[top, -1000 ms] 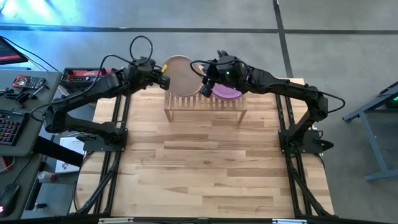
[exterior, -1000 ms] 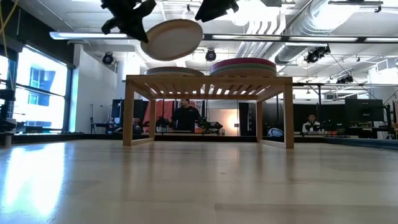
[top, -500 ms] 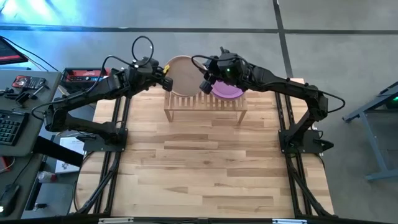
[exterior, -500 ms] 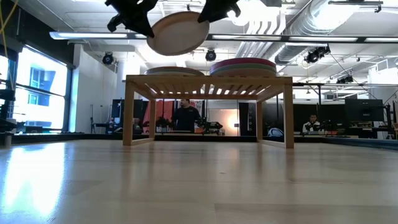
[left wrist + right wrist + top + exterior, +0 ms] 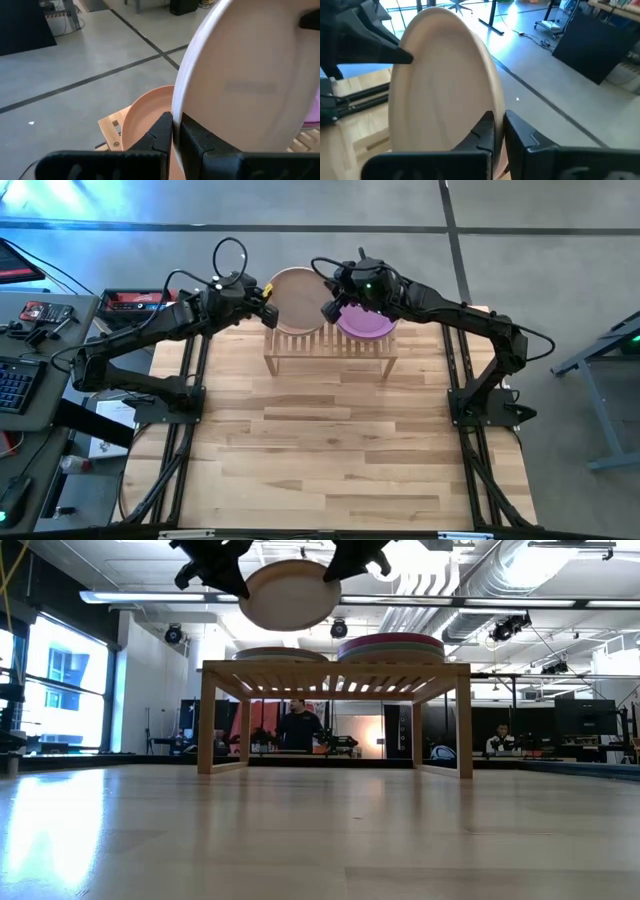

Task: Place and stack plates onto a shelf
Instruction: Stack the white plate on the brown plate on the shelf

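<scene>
A: Light wood is the biggest thing here: the bench (image 5: 330, 440), and on its far part the slatted shelf (image 5: 330, 345), which lies directly below both claws.

B: What is on the shelf?

A: Below the right claw (image 5: 330, 309) a pile topped by a purple plate (image 5: 366, 326); from the low view that pile (image 5: 390, 645) shows pink and green rims. Below the left claw (image 5: 267, 310) a peach plate (image 5: 142, 117) lies flat on the shelf's other half.

B: And the plate in the air?

A: A beige plate (image 5: 296, 300) hangs between the two claws, above the peach one and clear of it. It has no long axis, being round; what counts is its tilt. From the low view (image 5: 290, 595) its underside shows, so it lies near level but tipped.

B: Who holds it?

A: Both. The left claw (image 5: 175, 131) pinches one rim with its fingers pressed together on the edge. The right claw (image 5: 499, 131) is pressed shut on the opposite rim. Each is equally near, one at either end of a diameter.

B: So the coming move?

A: I judge it turns on which claw lets go: the peach plate lies straight down from the left claw, the purple pile down and aside toward the right claw.
</scene>
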`<state>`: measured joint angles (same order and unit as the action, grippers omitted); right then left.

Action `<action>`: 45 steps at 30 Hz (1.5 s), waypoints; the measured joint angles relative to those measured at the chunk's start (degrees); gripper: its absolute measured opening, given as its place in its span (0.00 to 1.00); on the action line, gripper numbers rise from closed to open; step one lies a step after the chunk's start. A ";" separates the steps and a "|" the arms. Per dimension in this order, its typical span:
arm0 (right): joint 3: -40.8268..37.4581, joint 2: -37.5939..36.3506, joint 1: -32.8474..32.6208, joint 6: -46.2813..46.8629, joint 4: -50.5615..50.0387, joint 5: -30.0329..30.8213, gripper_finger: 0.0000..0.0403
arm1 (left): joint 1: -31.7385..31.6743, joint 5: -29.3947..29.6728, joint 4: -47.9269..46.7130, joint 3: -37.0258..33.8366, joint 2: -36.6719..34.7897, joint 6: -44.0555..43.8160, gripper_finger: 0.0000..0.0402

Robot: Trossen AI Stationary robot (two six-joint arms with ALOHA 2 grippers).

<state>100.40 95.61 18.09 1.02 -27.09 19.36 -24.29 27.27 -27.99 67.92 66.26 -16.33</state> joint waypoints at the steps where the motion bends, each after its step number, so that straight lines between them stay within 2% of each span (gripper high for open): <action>1: 0.00 0.00 0.15 0.52 -0.05 -0.03 0.01 | 0.00 0.02 0.06 0.00 0.00 0.04 0.04; 7: 0.00 0.00 0.26 3.02 -0.26 0.16 0.00 | -0.24 -0.71 1.63 -0.02 -0.04 0.14 0.04; 17: 0.00 0.00 0.21 5.06 -1.47 1.16 0.00 | -4.30 -12.82 2.12 -0.02 -0.07 1.75 0.15; 27: 0.00 0.00 0.77 5.40 -1.90 1.81 0.00 | -6.61 -13.07 2.84 -0.04 -1.35 1.66 0.26; 40: 0.00 0.04 6.29 7.56 -1.55 -0.43 0.00 | -6.88 -14.01 2.43 -0.04 -3.23 1.66 0.27; 45: 0.00 0.04 10.10 9.37 1.07 -6.82 0.00 | -6.86 -15.81 2.52 -0.04 -3.32 1.59 0.27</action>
<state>100.40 95.66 28.18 10.40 -26.02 12.54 -31.16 11.46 -25.47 67.88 62.94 -14.74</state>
